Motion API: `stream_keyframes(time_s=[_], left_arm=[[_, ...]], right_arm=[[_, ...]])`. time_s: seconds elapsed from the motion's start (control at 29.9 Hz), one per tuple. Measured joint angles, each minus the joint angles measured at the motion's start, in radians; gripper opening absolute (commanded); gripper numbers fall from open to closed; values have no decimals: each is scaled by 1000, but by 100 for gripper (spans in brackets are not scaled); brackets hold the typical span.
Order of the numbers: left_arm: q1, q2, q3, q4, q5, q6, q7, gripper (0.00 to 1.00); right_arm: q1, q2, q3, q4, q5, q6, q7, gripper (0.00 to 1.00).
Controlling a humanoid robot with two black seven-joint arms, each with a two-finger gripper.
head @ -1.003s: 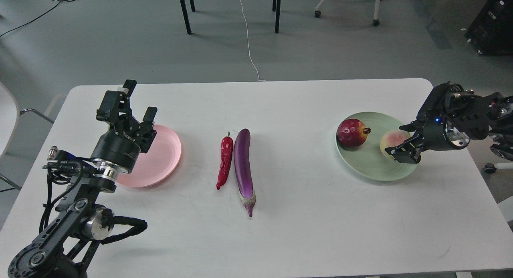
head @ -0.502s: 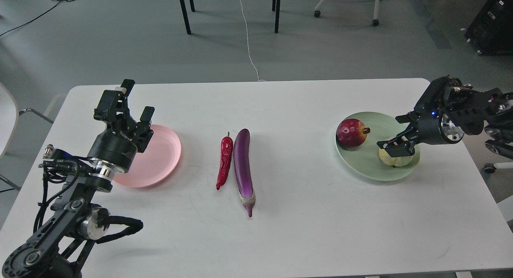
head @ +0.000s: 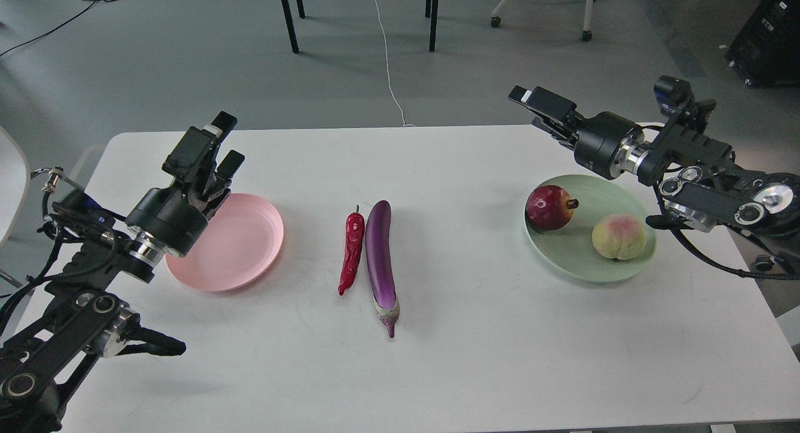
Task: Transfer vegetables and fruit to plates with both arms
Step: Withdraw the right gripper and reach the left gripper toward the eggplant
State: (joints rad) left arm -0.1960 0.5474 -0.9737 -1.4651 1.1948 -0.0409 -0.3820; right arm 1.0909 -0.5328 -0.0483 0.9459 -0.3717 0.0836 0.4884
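Observation:
The purple eggplant (head: 380,258) and the red chili pepper (head: 351,252) lie side by side at the table's middle. The pomegranate (head: 550,207) and the peach (head: 617,236) rest on the pale green plate (head: 581,267) at the right. The pink plate (head: 237,252) at the left holds nothing. My left gripper (head: 219,147) is open and empty, raised over the pink plate's far left rim. My right gripper (head: 539,113) is open and empty, raised above the table behind the green plate and pointing left.
The white table (head: 500,358) spans the view, its far edge just behind both grippers. Chair and table legs (head: 287,17) and cables (head: 387,58) are on the grey floor beyond it. A chair edge (head: 9,183) shows at the far left.
My right gripper let go of the peach, rose off the green plate and swung back and to the left. The peach now rests on the plate. My left gripper tilted and shifted slightly right.

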Motion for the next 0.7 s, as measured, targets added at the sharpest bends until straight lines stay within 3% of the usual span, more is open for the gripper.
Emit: stream_keyframes(time_s=[0.1,0.17,0.27,0.5,0.57,0.7], left_arm=[[-65,26,87,-12,146,-7,15,100],[-128,37,150,-13,229,-25,47,100],[-251,47,262,-10,332,-78,156,100],[-516,7,465,17,438,-270,535,100],[-571,-20,517,39,470,-320,585,100],[-638,-65,586,80,504,-404,620,100]], right_arm=[[-50,-9,76,-3,191,151,0,96],[-80,-29,119,-11,274,249,0,96],[-119,-67,162,-17,338,359,0,96],[-176,-138,210,-15,361,405,0,96],[-202,-163,234,-16,384,405,0,96],[-244,-186,257,-39,479,405,0,96]])
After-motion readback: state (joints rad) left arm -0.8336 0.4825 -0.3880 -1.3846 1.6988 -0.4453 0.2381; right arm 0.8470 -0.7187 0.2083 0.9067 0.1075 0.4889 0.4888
